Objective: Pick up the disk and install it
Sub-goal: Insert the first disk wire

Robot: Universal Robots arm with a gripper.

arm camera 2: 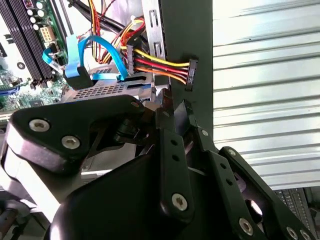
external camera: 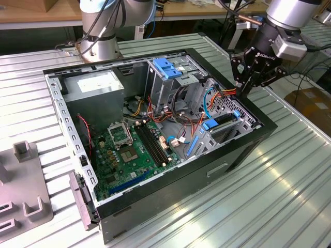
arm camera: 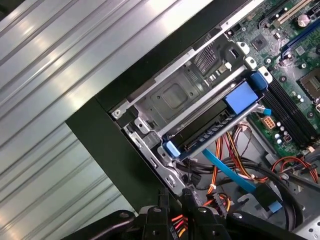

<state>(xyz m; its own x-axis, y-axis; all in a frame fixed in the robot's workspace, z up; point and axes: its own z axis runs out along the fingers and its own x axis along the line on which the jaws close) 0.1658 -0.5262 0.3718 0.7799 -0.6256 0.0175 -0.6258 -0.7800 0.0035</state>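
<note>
The disk (external camera: 223, 119) sits edge-up in the metal drive cage (external camera: 227, 106) at the front corner of the open computer case on the exterior view's right, with blue carrier ends at both sides. In the first wrist view the disk (arm camera: 207, 131) is a dark slab between a blue tab and a larger blue handle. My gripper (external camera: 246, 89) hangs above the case's wall beside that cage, apart from the disk. Its black fingers (arm camera 2: 165, 102) stand close together with nothing between them, just over the black wall and a power cable plug (arm camera 2: 190, 74).
The case (external camera: 243, 150) lies open on a ribbed metal table (external camera: 289, 191), motherboard (external camera: 132, 150) inside. A second cage with a blue latch (external camera: 168, 67) stands behind. Loose orange, yellow and blue cables (external camera: 204, 103) crowd the cage. A grey fixture (external camera: 23, 186) lies at the exterior view's left.
</note>
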